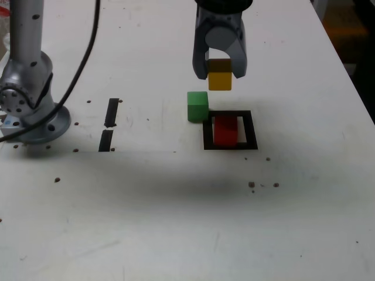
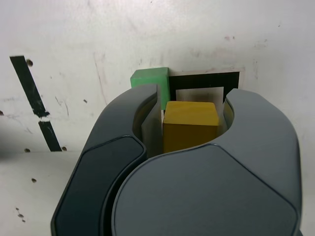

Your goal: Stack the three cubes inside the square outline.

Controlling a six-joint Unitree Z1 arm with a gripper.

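So the claw (image 1: 220, 69) is clamped on the yellow cube (image 1: 220, 81), holding it up off the table. In the exterior view the red cube (image 1: 225, 130) is sitting inside the square (image 1: 252, 130), with bare white showing on its right side, and the green one (image 1: 198, 106) is out on the table, right by the frame's upper-left corner.

What matters now, I'd say, is where yellow sits relative to red. It looks higher than red and near it, maybe a touch to the exterior view's left. Fair warning, I can't judge the height gap or how far forward it is from this angle, and the wrist view has red hidden.

My guess is the next step is lining yellow up squarely over red, then lowering. Green's close enough that a sloppy descent could bump it. It'd go on top last.
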